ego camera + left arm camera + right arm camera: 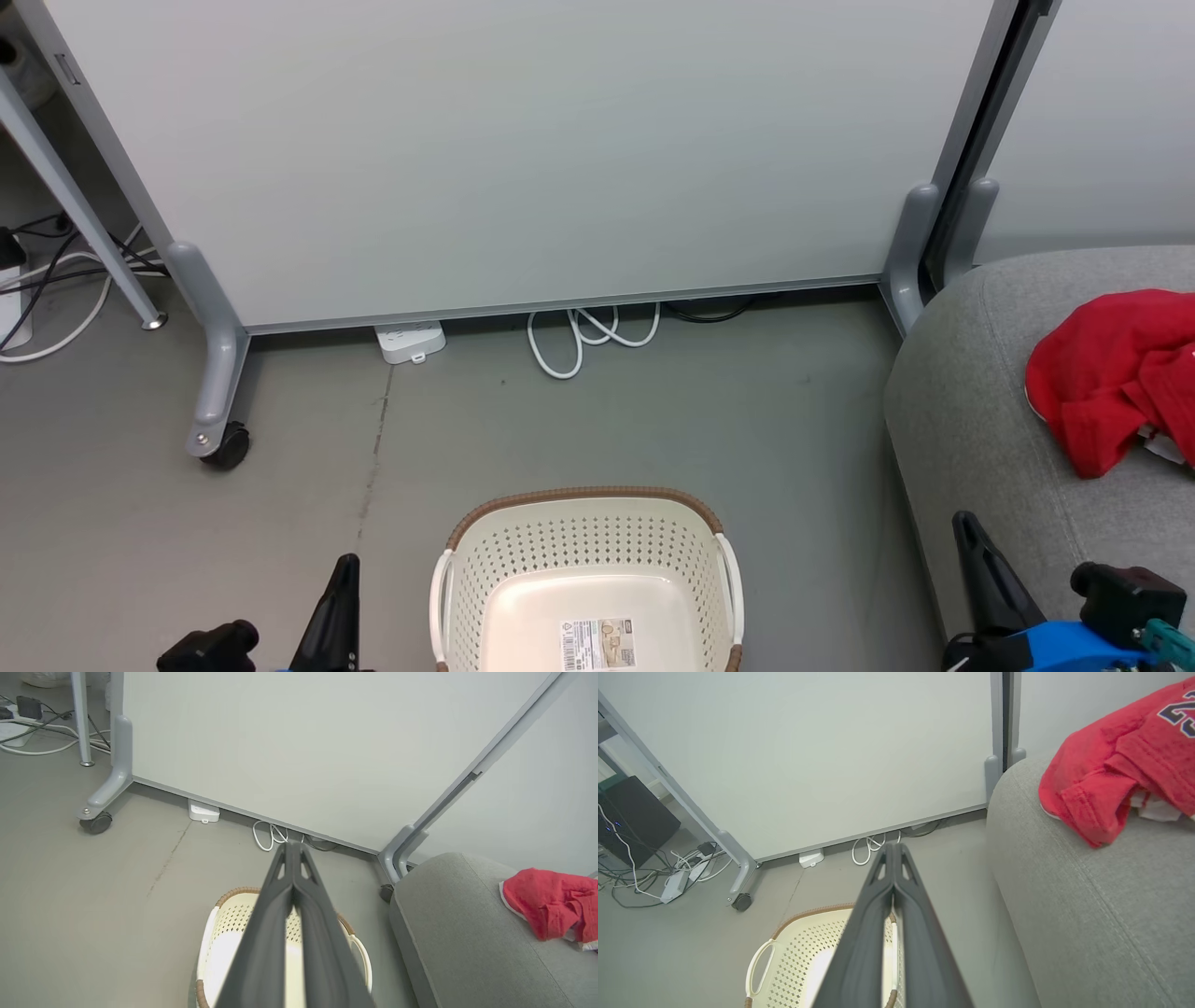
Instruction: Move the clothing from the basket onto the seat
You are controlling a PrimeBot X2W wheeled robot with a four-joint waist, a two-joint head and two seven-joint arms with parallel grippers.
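Observation:
The red clothing [1116,373] lies crumpled on the grey seat [980,411] at the right; dark number lettering shows on the clothing [1120,760] in the right wrist view. The cream perforated basket [586,551] with a brown rim stands on the floor at bottom centre, its bottom bare but for a label. My left gripper [345,563] is shut, to the left of the basket, holding nothing. My right gripper [962,521] is shut over the seat's front edge, empty. Both wrist views show the fingers pressed together: left gripper [293,845], right gripper [894,845]. The seat [458,933] and the clothing [546,900] also show in the left wrist view.
A pale partition panel [523,149] on grey wheeled feet [217,439] stands behind the basket. A white power strip [411,341] and coiled white cable [583,336] lie at its base. More cables [56,280] lie at the far left.

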